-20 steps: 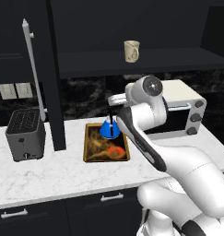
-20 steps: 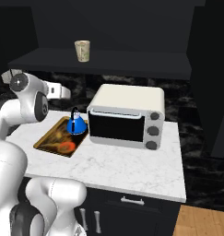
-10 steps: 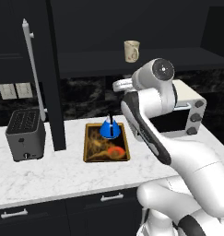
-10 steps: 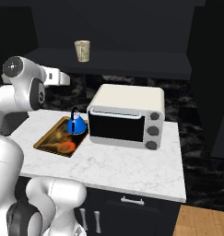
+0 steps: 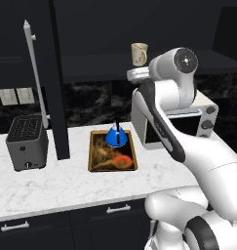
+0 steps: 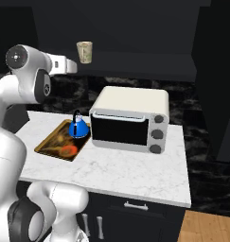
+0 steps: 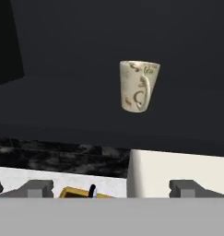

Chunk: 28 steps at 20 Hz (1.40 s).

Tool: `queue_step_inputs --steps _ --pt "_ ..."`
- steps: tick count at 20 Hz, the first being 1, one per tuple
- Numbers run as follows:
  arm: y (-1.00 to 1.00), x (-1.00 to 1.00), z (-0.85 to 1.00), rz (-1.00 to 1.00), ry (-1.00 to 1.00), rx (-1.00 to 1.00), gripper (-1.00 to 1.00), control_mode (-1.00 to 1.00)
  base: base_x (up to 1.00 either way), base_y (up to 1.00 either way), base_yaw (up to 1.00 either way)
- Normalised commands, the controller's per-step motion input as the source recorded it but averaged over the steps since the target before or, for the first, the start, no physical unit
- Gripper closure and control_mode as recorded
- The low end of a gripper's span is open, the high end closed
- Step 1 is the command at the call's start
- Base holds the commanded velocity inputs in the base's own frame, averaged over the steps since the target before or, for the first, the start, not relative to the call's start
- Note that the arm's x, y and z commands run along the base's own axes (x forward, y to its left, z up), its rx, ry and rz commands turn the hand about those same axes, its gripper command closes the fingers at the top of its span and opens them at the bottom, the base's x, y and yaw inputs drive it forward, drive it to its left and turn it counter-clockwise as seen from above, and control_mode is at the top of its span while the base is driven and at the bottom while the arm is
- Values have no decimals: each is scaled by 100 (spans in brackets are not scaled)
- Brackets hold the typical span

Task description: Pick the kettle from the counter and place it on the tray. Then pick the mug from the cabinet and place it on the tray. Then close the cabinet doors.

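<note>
The toaster [image 5: 26, 141] is sitting at the left of the marbled table [image 5: 61, 185], and the kettle [image 5: 115, 136] is already standing on the tray [image 5: 95, 161]. Since a second ago the arm has been lifting away, its spread, empty hand [image 7: 111, 188] now facing the mug [image 5: 139, 53] on the dark cabinet [image 5: 188, 29] shelf. Mug next; doors are waiting.

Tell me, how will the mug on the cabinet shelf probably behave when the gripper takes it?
The mug looks stiff and probably light. It stands upright and taller than wide, so a sideways push may tip it. Its smooth wall could slip.
</note>
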Motion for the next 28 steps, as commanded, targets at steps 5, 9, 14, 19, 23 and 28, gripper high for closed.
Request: queue_step_inputs --steps 5,9,14,19,23,28 --pt "-24 19 30 0 -15 4 -100 -100 0 0 0" --pt "-26 34 21 0 -1 7 -100 -100 0 0 0" --pt "-25 36 28 0 1 14 -100 -100 0 0 0" --pt "-3 33 17 0 4 6 -100 -100 0 0 0" --pt "2 30 0 0 2 0 -100 -100 0 0 0" --pt "3 20 -7 0 2 0 -100 -100 0 0 0"
